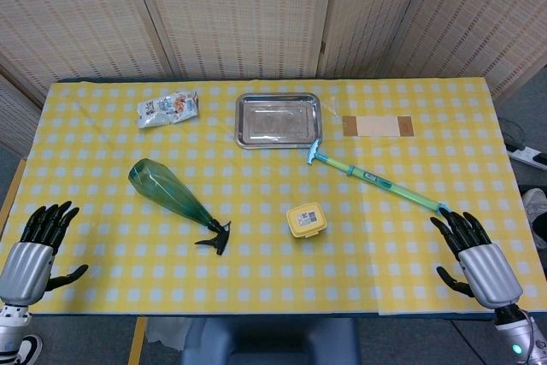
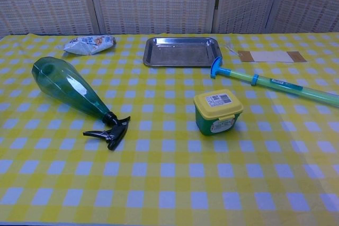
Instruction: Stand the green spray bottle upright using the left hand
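The green spray bottle (image 1: pixel 171 194) (image 2: pixel 69 91) lies on its side on the yellow checked cloth, left of centre, its fat base toward the far left and its black trigger head (image 1: pixel 215 237) (image 2: pixel 109 130) toward the near right. My left hand (image 1: pixel 38 245) hovers at the table's near left corner, fingers spread, holding nothing, well left of the bottle. At the near right edge my right hand (image 1: pixel 474 254) is also spread and empty. Neither hand appears in the chest view.
A steel tray (image 1: pixel 278 120) (image 2: pixel 183 51) sits at the back centre. A small yellow-lidded tub (image 1: pixel 306 219) (image 2: pixel 217 111) stands right of the sprayer. A long green-and-blue stick (image 1: pixel 376 177) (image 2: pixel 275 84) lies diagonally on the right. A snack packet (image 1: pixel 167 108) (image 2: pixel 89 44) lies at back left, a card (image 1: pixel 378 126) at back right.
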Robot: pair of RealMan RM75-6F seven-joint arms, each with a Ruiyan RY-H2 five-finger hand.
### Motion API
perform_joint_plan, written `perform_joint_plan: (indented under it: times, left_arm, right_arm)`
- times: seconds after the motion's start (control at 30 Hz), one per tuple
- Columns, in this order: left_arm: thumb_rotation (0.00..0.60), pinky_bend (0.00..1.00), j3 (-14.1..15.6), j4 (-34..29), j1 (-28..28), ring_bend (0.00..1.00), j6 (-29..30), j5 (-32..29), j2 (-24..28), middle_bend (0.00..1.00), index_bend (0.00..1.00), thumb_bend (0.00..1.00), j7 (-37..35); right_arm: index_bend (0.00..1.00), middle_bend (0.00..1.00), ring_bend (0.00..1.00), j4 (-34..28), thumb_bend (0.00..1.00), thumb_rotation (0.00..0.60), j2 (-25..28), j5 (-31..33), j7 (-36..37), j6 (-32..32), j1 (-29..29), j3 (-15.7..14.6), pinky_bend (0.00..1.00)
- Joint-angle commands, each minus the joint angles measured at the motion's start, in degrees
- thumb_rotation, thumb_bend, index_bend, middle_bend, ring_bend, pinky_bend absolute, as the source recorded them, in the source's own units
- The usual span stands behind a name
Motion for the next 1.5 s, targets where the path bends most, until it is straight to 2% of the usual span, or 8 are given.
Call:
perform_joint_plan:
  times: [0.03,0.17,0.37,0.5,0.63,1.03,1.17,1.5]
  left_arm:
    - [0.6,0.0,0.03,-0.07,0.16,0.0,-0.13,0.01,0.11,0.06,0.02,0.17,0.13]
    - [0.6,0.0,0.27,-0.49,0.35,0.0,0.43,1.24,0.39,0.06,0.02,0.17,0.01]
    - [0.6,0.0,1.62,-0.7,-2.02,0.0,0.46,8.61,0.56,0.06,0.01,0.17,0.72]
    - [0.6,0.0,2.8,-1.41,-5.96,0.0,-4.47,14.81,0.27,0.06,0.0,0.17,8.36]
    - [0.6,0.0,0.95,-0.97,-9.0,0.0,-7.21,17.54,-2.62,0.05,0.0,0.17,16.58]
    - [0.6,0.0,-3.04,-7.89,-19.3,0.0,-26.1,10.4,-3.1,0.05,0.0,0.16,22.5]
    - [0.6,0.0,-4.99,-5.68,-21.98,0.0,-28.54,8.79,-6.16,0.04,0.0,0.16,25.5]
    - [0.6,0.0,-6.33,1.96,-27.99,0.0,-33.82,7.4,-13.66,0.04,0.0,0.17,31.6]
  right_arm:
    - [0.0,0.0,0.0,-0.1,0.34,0.6,-0.09,-0.17,-0.08,0.03,0.02,-0.01,0.0]
    - [0.0,0.0,0.0,-0.26,0.34,0.6,-0.12,-0.61,-0.25,0.16,0.02,-0.14,0.0]
    - [0.0,0.0,0.0,-0.77,0.34,0.6,-0.12,-1.23,-0.38,1.04,-0.27,-0.17,0.0]
    - [0.0,0.0,0.0,-0.86,0.34,0.6,-0.5,-2.22,-0.98,1.34,-0.23,-0.39,0.0]
    - [0.0,0.0,0.0,-1.06,0.34,0.6,-0.65,-2.06,-1.37,0.88,-0.14,-0.43,0.0]
    - [0.0,0.0,0.0,-0.11,0.34,0.6,-0.68,-1.03,0.85,-0.24,0.68,0.13,0.0]
    - [0.0,0.0,0.0,-0.12,0.34,0.6,-0.57,-0.68,1.38,-0.55,0.89,0.27,0.0]
    - [0.0,0.0,0.0,-0.03,0.34,0.6,-0.01,0.32,2.94,-0.66,1.05,0.73,0.0]
